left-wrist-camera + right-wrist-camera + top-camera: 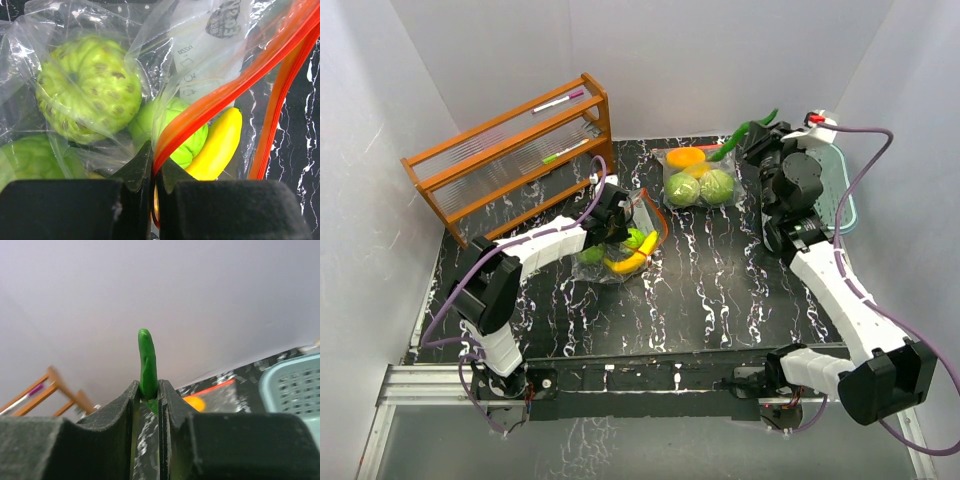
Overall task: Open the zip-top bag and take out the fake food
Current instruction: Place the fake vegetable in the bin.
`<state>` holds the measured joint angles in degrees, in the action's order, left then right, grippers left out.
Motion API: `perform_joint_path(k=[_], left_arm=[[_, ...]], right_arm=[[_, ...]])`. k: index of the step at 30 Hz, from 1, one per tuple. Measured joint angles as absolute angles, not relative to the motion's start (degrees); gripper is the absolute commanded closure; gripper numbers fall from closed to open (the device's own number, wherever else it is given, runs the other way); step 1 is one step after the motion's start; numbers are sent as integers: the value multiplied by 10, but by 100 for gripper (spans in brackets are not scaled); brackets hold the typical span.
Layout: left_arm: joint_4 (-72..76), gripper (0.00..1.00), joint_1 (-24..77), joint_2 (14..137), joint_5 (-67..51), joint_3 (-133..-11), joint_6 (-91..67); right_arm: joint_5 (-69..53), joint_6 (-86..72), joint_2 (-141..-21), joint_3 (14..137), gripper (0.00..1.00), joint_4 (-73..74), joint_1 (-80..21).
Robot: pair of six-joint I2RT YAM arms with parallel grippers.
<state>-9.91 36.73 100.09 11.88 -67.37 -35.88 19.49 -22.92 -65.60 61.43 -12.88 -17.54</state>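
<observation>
My left gripper (152,167) is clenched on the orange zip strip (215,102) of a clear plastic zip-top bag (210,55), left of centre in the overhead view. Its mouth looks parted. Inside lie a bumpy round green plastic fruit (87,87), a pale-green cabbage-like ball (187,137) and a yellow plastic banana (217,147), the banana right at the opening. I have only the thin edge of one lip. A sharp tug could pull the strip out of my jaws or drag the whole bag across the black marbled table (720,290), and the round pieces could roll out.

At upper centre a second clear bag (672,196) holds an orange piece (687,157) and two green balls (705,187).

At upper right my right gripper (148,390) grasps a long curved green plastic piece (146,352), lifted off the table. I pinch it around its middle, with both ends sticking out, so I judge it could swivel or slip. Let go here and it may land back on that bag, not near the pale-teal slotted basket (848,205) at the right edge.
</observation>
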Motion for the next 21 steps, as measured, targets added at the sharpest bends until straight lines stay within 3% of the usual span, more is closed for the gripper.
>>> perform_joint_path(k=[12,19,21], left_arm=[[-85,100,367,1004,102,-674,-353],[-79,100,367,1013,98,-674,-346],[-79,100,367,1014,98,-674,-345]], right_arm=[[455,5,-609,596,93,-234,-171],[509,120,-692,594,92,-286,-135],[510,123,-709,594,83,-272,-123]])
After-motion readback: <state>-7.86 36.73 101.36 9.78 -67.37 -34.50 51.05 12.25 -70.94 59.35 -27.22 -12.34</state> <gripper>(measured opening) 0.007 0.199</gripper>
